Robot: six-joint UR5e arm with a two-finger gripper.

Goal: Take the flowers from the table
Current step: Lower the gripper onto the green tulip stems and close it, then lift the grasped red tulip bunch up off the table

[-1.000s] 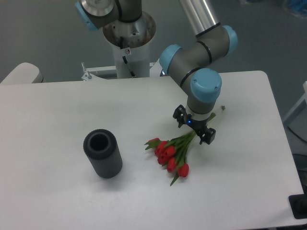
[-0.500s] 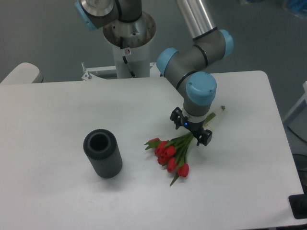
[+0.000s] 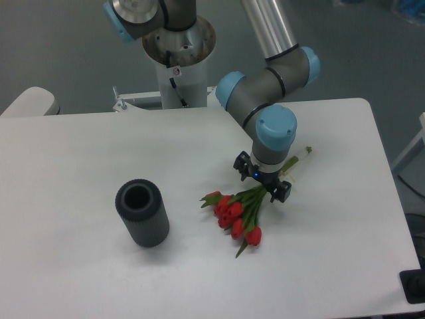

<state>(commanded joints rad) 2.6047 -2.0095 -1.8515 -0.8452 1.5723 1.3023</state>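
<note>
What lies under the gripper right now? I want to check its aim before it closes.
The green stems of the flowers run under the gripper, lying on the table. Their ends reappear beyond it. The stretch directly beneath, and any tie there, is covered.

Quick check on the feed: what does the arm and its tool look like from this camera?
The arm has grey tube sections and rounded joint housings with light blue end caps; the upper link is shinier silver metal. The tool is small and black with two short fingers, and a tiny blue light glows on its body. The white base pedestal carries a small label with a red mark. A black cable hangs down the front of the pedestal.
</note>
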